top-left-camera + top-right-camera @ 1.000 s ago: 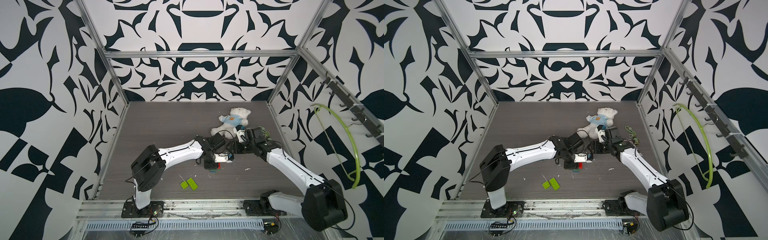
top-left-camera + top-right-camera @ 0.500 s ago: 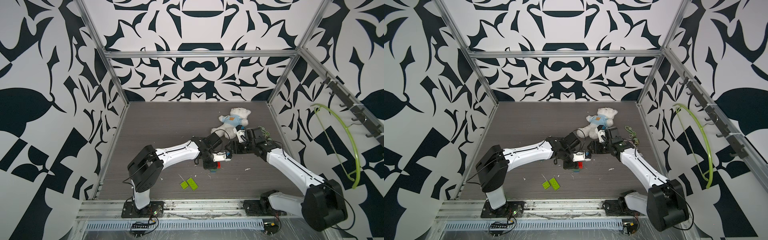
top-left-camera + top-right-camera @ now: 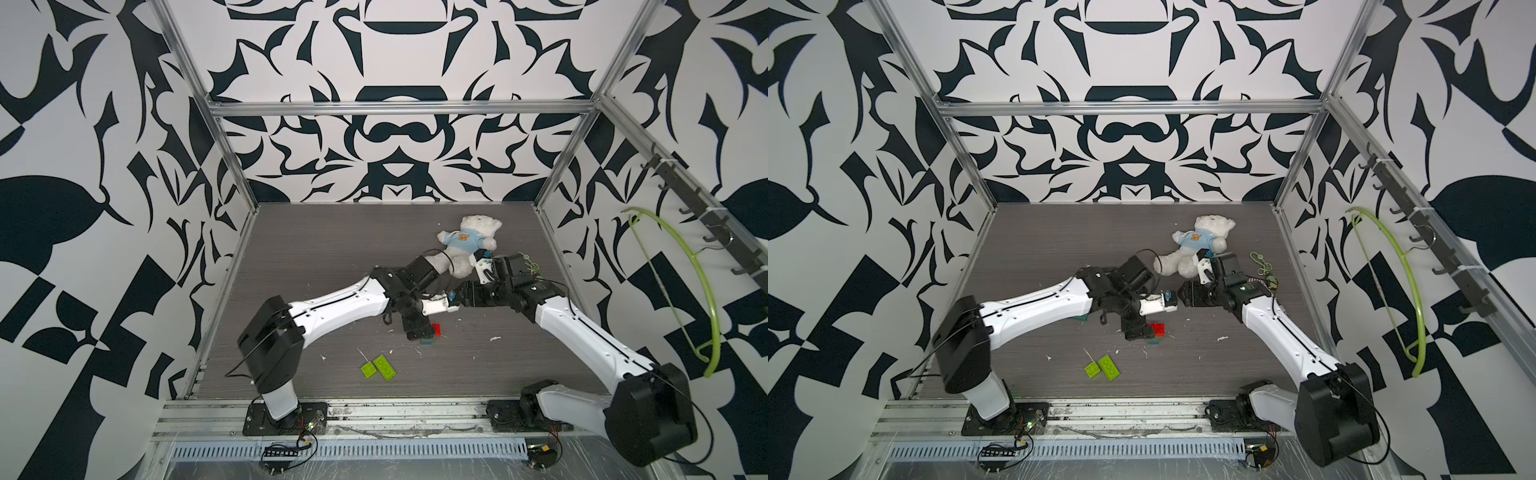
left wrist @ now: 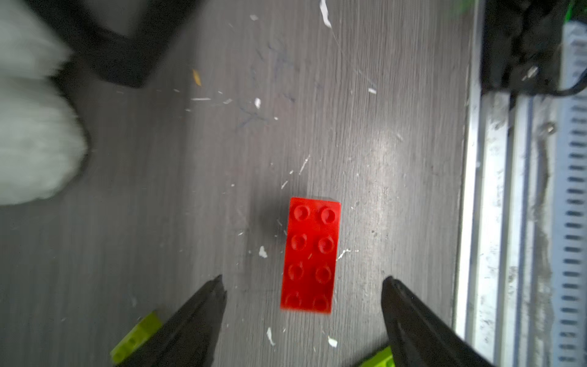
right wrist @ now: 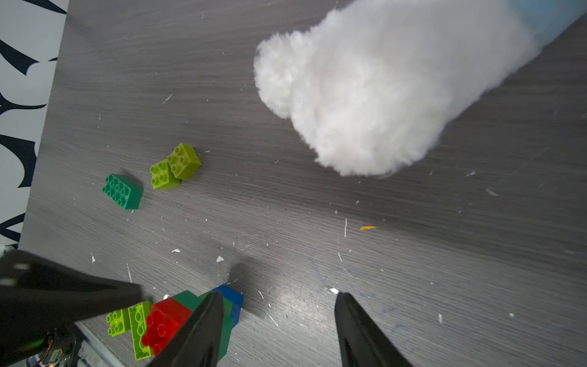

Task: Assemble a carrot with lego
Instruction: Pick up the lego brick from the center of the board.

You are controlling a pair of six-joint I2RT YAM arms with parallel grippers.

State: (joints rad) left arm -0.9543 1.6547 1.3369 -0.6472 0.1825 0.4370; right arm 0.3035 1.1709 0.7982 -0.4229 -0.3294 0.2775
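A red brick sits studs-up on a partial carrot stack of dark green layers with a blue tip at mid-table, seen in both top views. My left gripper hangs just above it, open, with the brick between and slightly ahead of its fingers, untouched. My right gripper is open and empty beside the stack, with one finger crossing in front of the green layers. Loose lego: two lime bricks near the front, two lime squares and a dark green brick.
A white teddy bear in a blue shirt lies behind the two wrists, with its leg close to my right gripper. A green keychain lies at the right edge. A lime hanger hangs on the right wall. The metal front rail runs alongside.
My left gripper has opened and let go of the red brick, which now rests on the stack. The left arm shifted slightly. The right arm has not moved.
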